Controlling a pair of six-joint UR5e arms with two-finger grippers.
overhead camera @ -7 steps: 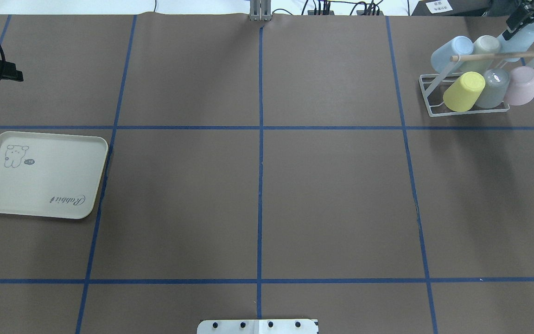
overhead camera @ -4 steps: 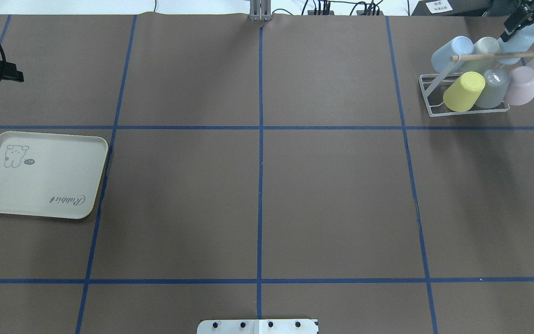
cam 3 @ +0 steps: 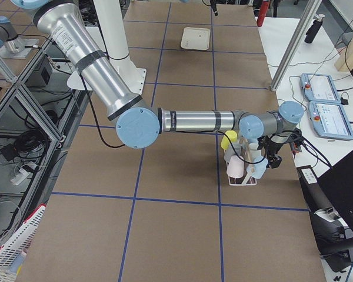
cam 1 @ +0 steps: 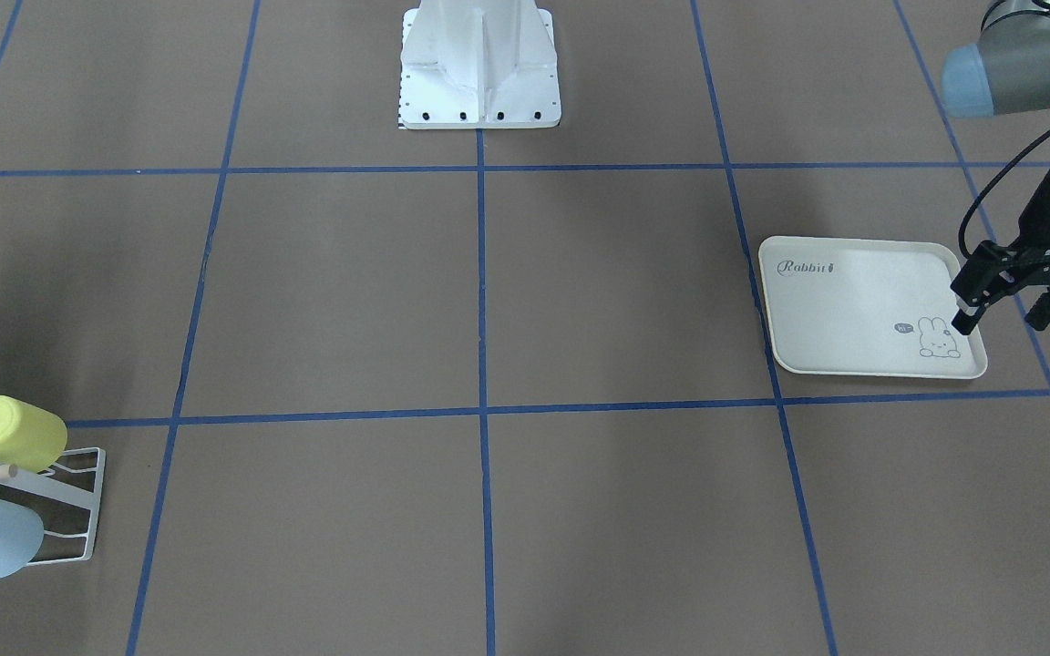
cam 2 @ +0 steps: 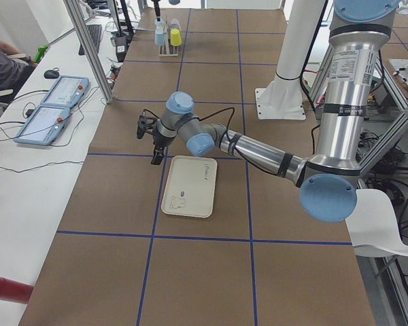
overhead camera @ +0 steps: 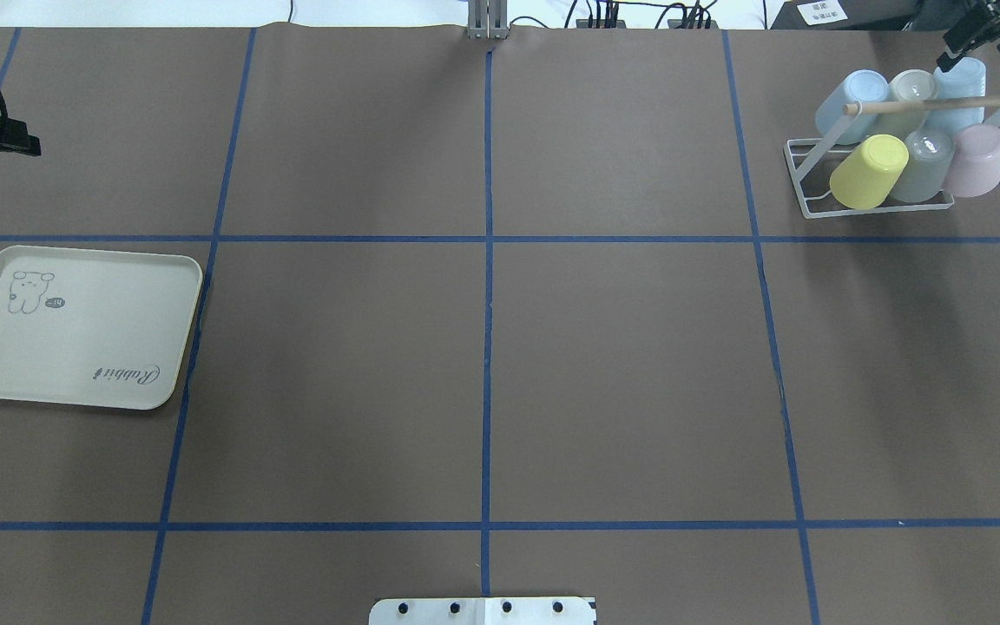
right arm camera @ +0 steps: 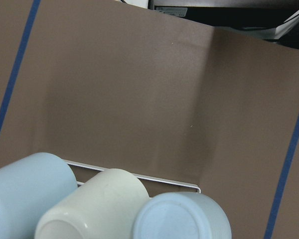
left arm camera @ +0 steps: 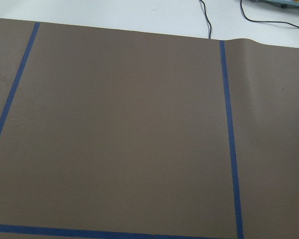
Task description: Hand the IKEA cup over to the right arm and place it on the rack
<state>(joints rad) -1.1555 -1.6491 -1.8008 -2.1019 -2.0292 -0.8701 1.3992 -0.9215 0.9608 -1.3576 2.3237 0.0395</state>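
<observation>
**A:** Where's the IKEA cup [overhead camera: 958,80] relative to the right gripper [overhead camera: 958,43]?

**B:** Directly under it. The cup sits base-up on the rack [overhead camera: 878,211], back row, outer end. Its long axis is tilted up towards my wrist camera. The claw is parted.

**A:** And the left side?

**B:** The left gripper [cam 1: 1003,317] is well apart, at the tray [cam 1: 853,301] edge, with fingers spread and empty. I judge any next move belongs to both arms.
</observation>
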